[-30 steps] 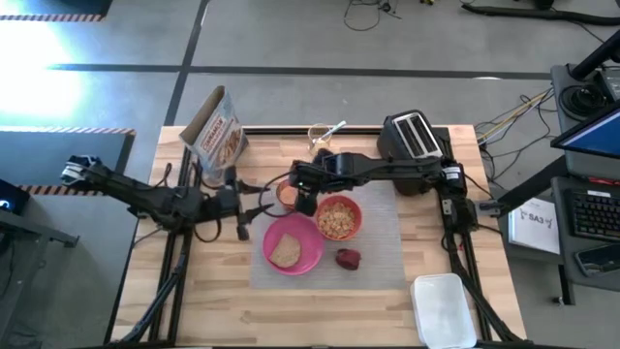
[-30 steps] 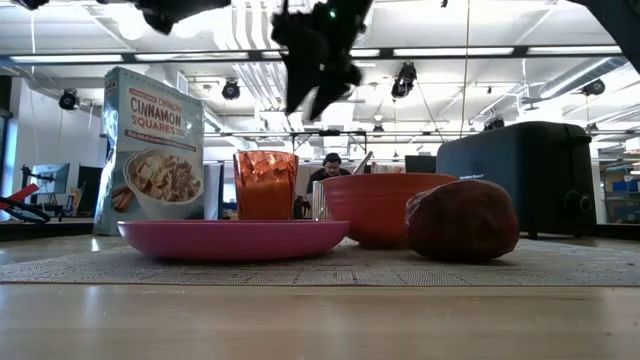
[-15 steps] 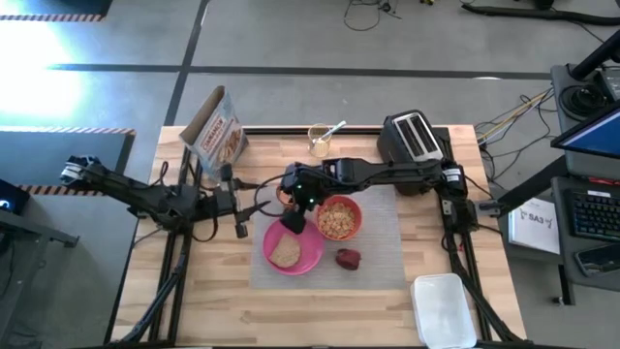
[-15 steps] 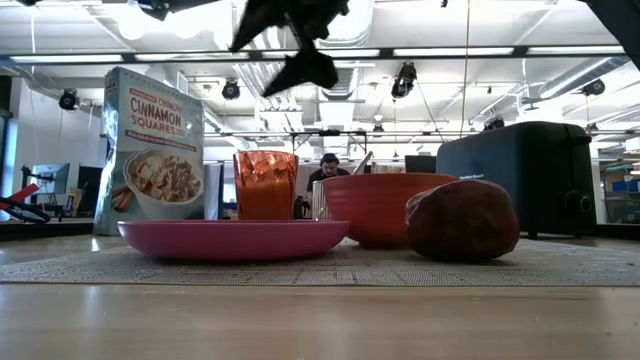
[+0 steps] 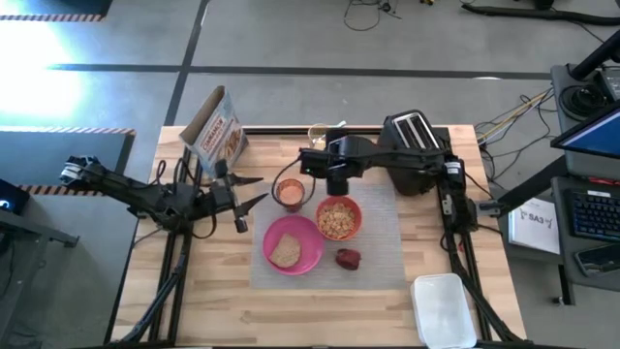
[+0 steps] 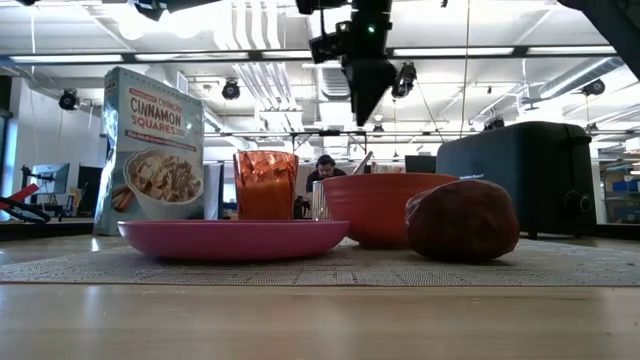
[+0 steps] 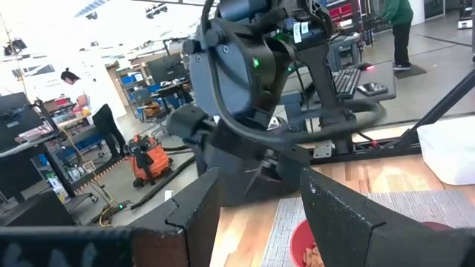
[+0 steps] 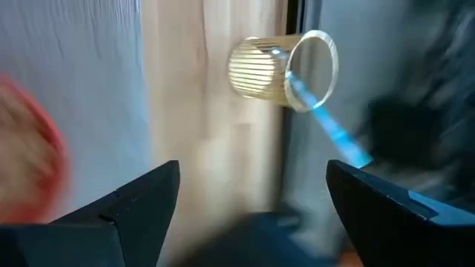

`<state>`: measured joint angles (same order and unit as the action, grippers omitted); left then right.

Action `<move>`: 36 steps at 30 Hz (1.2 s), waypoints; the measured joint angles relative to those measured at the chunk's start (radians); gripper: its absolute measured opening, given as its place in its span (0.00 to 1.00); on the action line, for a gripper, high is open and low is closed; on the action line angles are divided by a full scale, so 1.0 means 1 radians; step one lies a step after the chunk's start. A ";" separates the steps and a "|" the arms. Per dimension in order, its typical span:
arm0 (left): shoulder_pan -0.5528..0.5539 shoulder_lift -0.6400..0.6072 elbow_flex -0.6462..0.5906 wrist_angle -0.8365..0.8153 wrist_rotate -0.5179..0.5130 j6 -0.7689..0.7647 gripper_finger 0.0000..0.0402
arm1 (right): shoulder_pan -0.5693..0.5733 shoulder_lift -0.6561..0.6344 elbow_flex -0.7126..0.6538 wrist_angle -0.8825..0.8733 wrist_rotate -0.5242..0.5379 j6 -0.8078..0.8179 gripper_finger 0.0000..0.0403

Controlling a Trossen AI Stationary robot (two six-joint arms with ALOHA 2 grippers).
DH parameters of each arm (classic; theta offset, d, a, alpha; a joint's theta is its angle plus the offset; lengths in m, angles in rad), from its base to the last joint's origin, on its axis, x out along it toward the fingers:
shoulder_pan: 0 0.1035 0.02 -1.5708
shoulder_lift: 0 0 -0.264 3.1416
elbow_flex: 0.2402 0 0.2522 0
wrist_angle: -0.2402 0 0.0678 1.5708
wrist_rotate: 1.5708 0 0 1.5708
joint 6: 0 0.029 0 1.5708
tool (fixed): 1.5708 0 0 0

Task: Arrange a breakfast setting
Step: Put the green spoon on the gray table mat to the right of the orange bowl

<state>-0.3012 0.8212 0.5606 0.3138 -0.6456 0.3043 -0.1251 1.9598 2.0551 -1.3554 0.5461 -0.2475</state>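
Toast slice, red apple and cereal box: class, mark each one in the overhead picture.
toast slice [image 5: 285, 253], high view, middle of its top face.
red apple [image 5: 348, 258], high view, centre of its skin.
cereal box [image 5: 219, 132], high view, its printed front.

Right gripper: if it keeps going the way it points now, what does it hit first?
Most likely the clear ribbed cup holding a spoon, at the table's back edge. The right gripper is open and empty, with that cup centred ahead between its fingers and bare wood before it. Depth is uncertain.
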 joint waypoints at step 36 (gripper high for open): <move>0.000 -0.068 -0.002 -0.107 -0.002 -0.026 0.42 | -0.242 0.216 -0.053 0.287 0.460 -0.548 0.81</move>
<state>-0.3012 0.7536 0.5583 0.2072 -0.6476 0.2779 -0.3671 2.1757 2.0017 -1.0684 1.0061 -0.7959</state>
